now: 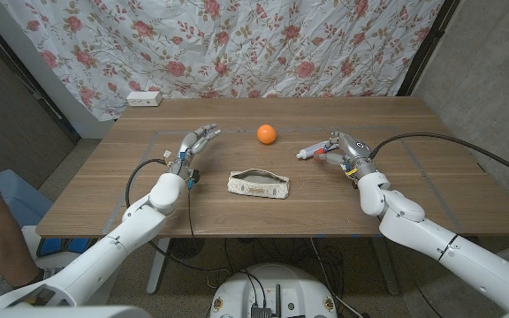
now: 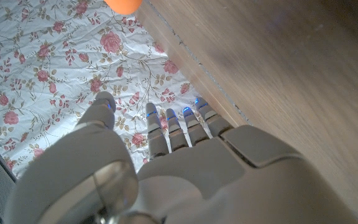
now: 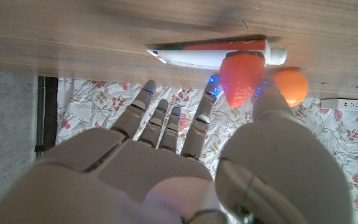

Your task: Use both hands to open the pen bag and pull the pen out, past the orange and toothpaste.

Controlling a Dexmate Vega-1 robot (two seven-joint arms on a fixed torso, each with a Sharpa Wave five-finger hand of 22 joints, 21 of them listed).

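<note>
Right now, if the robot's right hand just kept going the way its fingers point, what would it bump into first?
Probably the toothpaste, lying just ahead of the right hand; a red strawberry-like thing is already held in its fingertips.

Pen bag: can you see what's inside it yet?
No. The pen bag lies flat mid-table, its top open; only the grey lining shows inside, so no pen is visible. Neither hand touches it.

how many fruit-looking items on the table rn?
1, plus one in the hand. The orange sits at table centre, toward the far edge. A red strawberry is held in the fingertips of the right robot hand. More could be hidden.
</note>
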